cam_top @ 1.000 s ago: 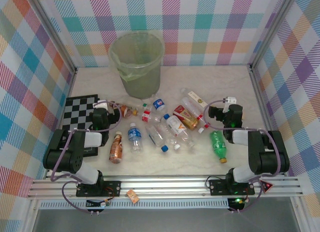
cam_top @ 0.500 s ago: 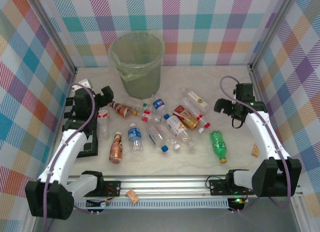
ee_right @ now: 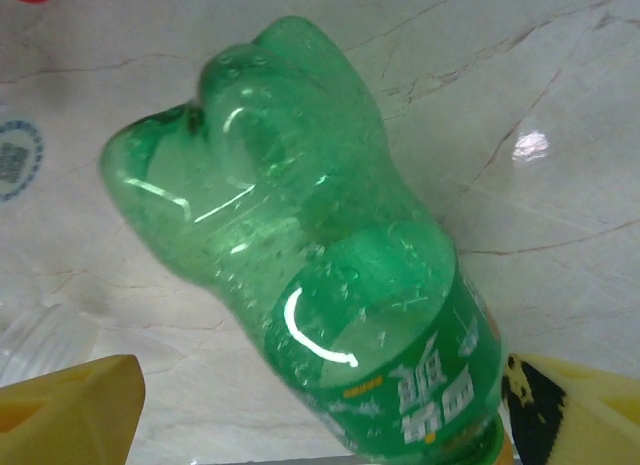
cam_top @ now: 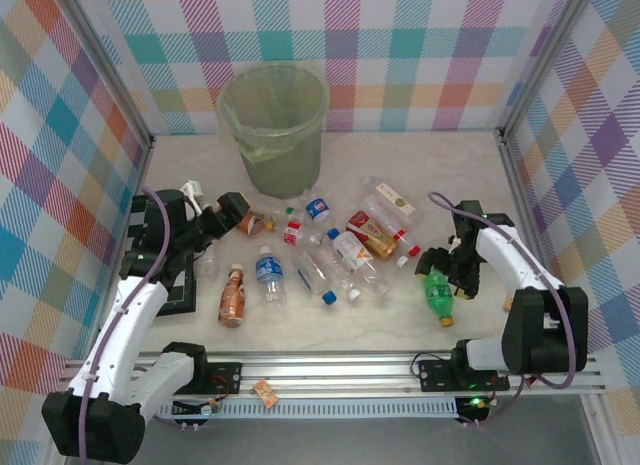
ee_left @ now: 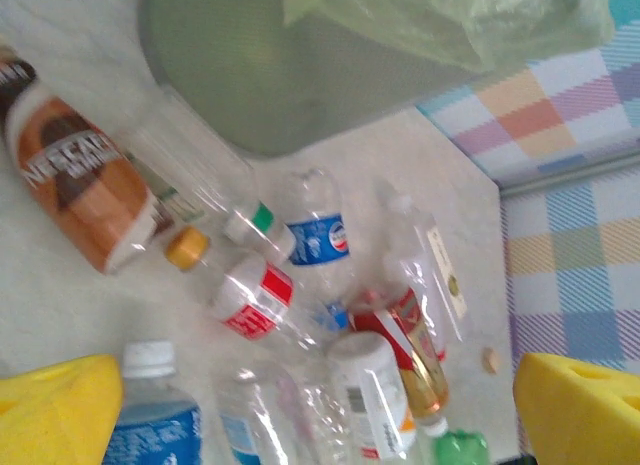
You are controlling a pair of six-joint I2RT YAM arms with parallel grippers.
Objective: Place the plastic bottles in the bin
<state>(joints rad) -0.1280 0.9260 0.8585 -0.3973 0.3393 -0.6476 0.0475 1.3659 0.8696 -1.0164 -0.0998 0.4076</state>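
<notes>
Jaws gape on both arms: left gripper point(cam_top: 230, 211) at the edge of the bottles point(cam_top: 335, 250), right gripper point(cam_top: 438, 266) astride the green bottle point(cam_top: 436, 293), not yet gripping. All bottles lie on the table point(cam_top: 420, 165); the bin point(cam_top: 275, 163) looks empty.

Top external: high behind the arm bases, facing down and forward. It takes in the whole counter point(cam_top: 440, 175), with the bin point(cam_top: 280, 160) at far middle. Left wrist: low, close and tilted, looking from the bin's near-left side over the bottle pile point(ee_left: 365, 395) in front of it; bin and pile also in top view. Right wrist: very close, looking down on the green bottle point(ee_right: 320, 285), near-right of the bin; same bottle in top view.
</notes>
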